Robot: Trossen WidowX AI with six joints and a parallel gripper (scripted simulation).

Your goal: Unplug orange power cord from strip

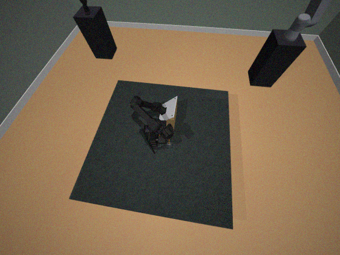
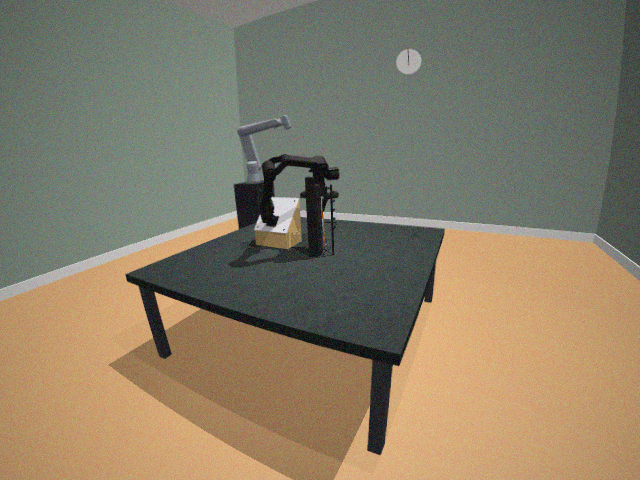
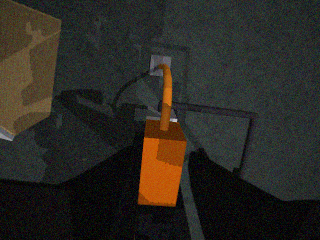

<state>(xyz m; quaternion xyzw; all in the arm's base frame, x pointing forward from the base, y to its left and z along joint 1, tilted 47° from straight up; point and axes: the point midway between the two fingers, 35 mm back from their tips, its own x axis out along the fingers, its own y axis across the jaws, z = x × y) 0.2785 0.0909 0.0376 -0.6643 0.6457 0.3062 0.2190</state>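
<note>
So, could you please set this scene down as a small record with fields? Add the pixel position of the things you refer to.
gripper: the gripper (image 1: 162, 137) (image 2: 321, 204) (image 3: 161, 156) is partly open, fingers either side of the plug
plug: the orange plug (image 1: 159, 135) (image 2: 323, 214) (image 3: 162, 172), a gap visible on one side
cord: the orange cord (image 1: 169, 141) (image 2: 324, 236) (image 3: 167, 95) bends from the plug toward a pale square (image 1: 169, 144) (image 3: 160, 65)
plugged_in: cannot tell
nearby: a wooden box (image 1: 170, 120) (image 2: 273, 239) (image 3: 27, 70) with a white sloped top
wall: round clock (image 2: 408, 60)

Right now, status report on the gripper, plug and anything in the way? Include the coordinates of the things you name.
Gripper (image 1: 163, 136) (image 2: 324, 202) (image 3: 161, 156) partly open. Plug (image 1: 159, 135) (image 2: 323, 215) (image 3: 161, 172) between fingers, gap on one side. Unplugged: can't tell. Wedge box (image 1: 170, 120) (image 2: 272, 239) (image 3: 27, 70) nearby.
</note>
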